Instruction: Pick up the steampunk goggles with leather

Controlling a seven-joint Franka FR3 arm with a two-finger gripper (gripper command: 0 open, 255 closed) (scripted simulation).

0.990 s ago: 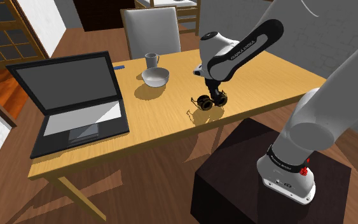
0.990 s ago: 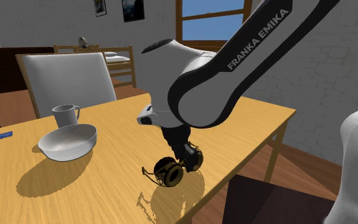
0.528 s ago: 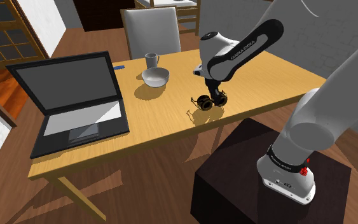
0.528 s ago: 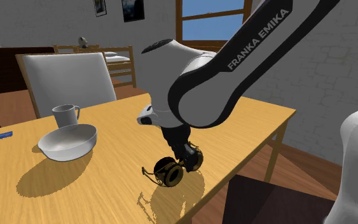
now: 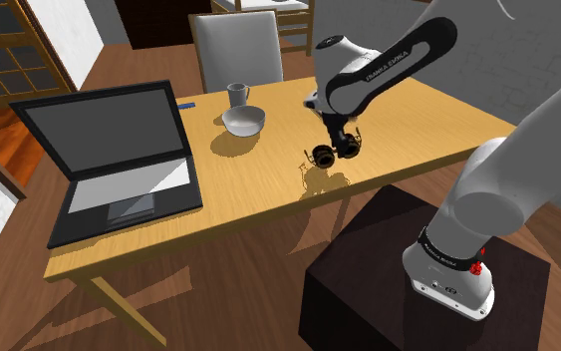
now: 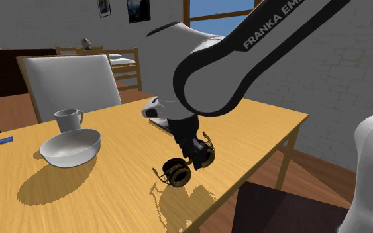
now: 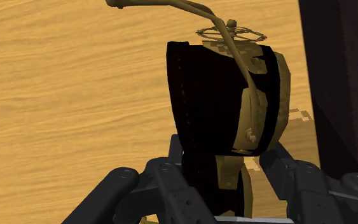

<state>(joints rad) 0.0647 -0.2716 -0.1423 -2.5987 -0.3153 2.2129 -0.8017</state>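
Observation:
The goggles [image 5: 330, 151] are black with brass rims and thin brass arms. They hang a little above the wooden table [image 5: 268, 170], with their shadow cast on the wood below. My black gripper [image 5: 336, 141] is shut on the goggles from above. In the second exterior view the goggles [image 6: 180, 169] hang under the gripper [image 6: 193, 157], clear of the tabletop [image 6: 112, 185]. In the wrist view the goggles [image 7: 225, 108] sit clasped between the two fingers [image 7: 171, 184], with a brass arm curving away from the hand.
A white bowl [image 5: 243, 121] and a grey mug [image 5: 237, 95] stand on the table towards the chair [image 5: 234, 45]. An open laptop [image 5: 114, 155] takes up the shoulder view's left part of the table. My dark stand [image 5: 408, 269] sits just past the table's near edge.
The gripper has risen with the goggles in it, lifting them off the table. Their shadow now lies apart from them on the wood.

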